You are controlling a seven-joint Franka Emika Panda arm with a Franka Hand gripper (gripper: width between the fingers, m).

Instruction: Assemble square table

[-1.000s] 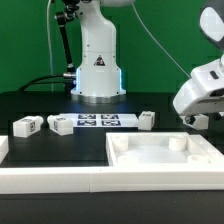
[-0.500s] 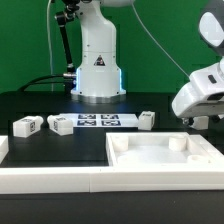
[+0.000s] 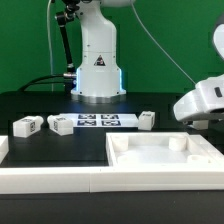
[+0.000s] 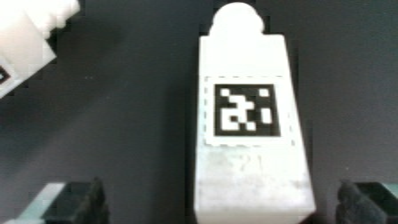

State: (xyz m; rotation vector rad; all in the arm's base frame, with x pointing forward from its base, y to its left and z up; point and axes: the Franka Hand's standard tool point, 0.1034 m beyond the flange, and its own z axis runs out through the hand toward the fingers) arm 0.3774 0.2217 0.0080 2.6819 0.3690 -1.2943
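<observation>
The square tabletop slab (image 3: 165,155) lies at the front right, rim up, with round sockets in its corners. Three white tagged legs (image 3: 26,125) (image 3: 62,124) (image 3: 147,119) rest on the black table behind it. My gripper (image 3: 201,122) hangs low at the exterior view's right, just behind the slab. In the wrist view another leg (image 4: 246,100) lies lengthwise, tag up, between my spread fingers (image 4: 71,202). The gripper (image 4: 222,203) is open and touches nothing; dark gaps show on both sides of the leg.
The marker board (image 3: 98,121) lies flat before the robot base (image 3: 98,75). A long white border rail (image 3: 55,180) runs along the front edge, with a white block (image 3: 3,148) at the far left. Another white part (image 4: 25,40) shows at the wrist view's corner.
The gripper has barely moved. Its jaws stay wide apart. The slab and loose legs have not moved.
</observation>
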